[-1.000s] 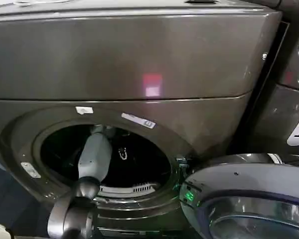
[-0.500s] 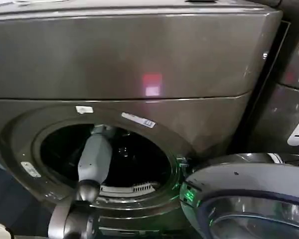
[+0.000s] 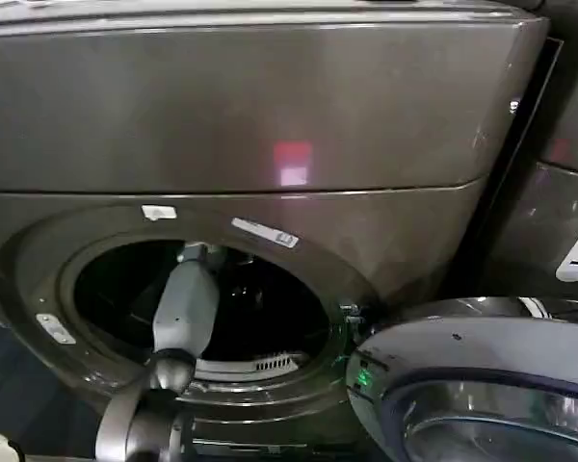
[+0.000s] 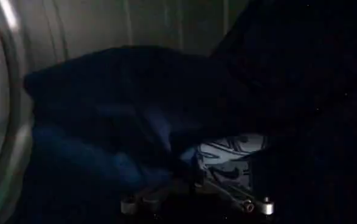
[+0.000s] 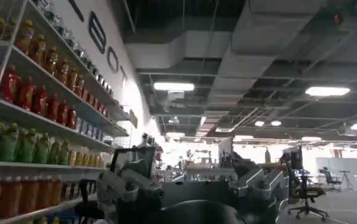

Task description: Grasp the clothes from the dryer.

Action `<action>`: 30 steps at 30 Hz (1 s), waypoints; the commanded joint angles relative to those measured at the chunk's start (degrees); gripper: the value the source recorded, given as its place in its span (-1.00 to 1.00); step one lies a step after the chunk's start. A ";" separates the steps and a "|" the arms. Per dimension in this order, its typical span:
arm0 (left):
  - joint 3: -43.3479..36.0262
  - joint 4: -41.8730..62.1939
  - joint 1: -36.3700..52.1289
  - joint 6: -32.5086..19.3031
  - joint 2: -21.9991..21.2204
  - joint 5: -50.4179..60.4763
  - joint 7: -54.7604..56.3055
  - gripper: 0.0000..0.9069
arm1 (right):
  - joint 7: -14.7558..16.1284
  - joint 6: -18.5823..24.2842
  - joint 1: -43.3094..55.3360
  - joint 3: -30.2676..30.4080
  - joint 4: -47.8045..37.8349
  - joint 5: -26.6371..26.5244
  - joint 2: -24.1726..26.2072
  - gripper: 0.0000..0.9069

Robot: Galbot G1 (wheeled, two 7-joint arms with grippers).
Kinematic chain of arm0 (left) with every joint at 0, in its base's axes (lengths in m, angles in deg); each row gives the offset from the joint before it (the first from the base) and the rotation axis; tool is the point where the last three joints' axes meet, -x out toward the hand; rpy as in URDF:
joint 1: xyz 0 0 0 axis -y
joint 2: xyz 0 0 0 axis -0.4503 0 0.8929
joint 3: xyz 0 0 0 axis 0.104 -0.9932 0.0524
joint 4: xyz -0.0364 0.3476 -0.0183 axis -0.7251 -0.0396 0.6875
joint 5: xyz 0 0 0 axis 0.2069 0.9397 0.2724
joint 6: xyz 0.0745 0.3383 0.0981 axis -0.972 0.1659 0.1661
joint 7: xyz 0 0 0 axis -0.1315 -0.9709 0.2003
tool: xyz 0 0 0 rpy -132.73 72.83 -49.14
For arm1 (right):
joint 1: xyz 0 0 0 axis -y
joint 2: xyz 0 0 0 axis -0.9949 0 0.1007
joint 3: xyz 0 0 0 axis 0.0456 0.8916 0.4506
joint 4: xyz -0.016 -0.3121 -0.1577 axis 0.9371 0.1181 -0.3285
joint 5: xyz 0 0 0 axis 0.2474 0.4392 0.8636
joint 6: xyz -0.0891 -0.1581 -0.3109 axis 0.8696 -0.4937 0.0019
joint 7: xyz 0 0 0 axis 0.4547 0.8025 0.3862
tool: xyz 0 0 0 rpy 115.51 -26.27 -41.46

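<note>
The open door point(image 3: 482, 385) hung at the near right. The left arm point(image 3: 185, 308) reached into the dryer point(image 3: 270, 115). Deep inside, the left gripper point(image 4: 196, 204) hovered at dark blue clothes point(image 4: 117, 115); its fingers were shut. The reaching step seemed in hand; next, bringing cloth out.

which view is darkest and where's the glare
Left wrist view is darkest: the dark blue clothes lie in deep shadow inside the drum. Head view: a pink light glows on the bronze-grey dryer. Right wrist view: bright ceiling lights glare.
</note>
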 commanded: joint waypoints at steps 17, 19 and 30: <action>-0.20 -17.85 -12.38 2.60 -2.03 -56.39 45.23 -1.00 | -0.81 -0.76 -0.14 0.44 2.41 0.46 -0.63 1.00; -0.85 -19.00 -13.47 3.64 -2.28 -58.42 47.66 -1.00 | -0.82 -0.68 -0.31 0.28 2.35 0.46 -0.68 1.00; -2.51 -25.54 -18.18 6.12 -4.13 -69.94 67.64 -1.00 | -1.00 -0.48 -0.75 -0.24 1.84 0.32 -0.83 1.00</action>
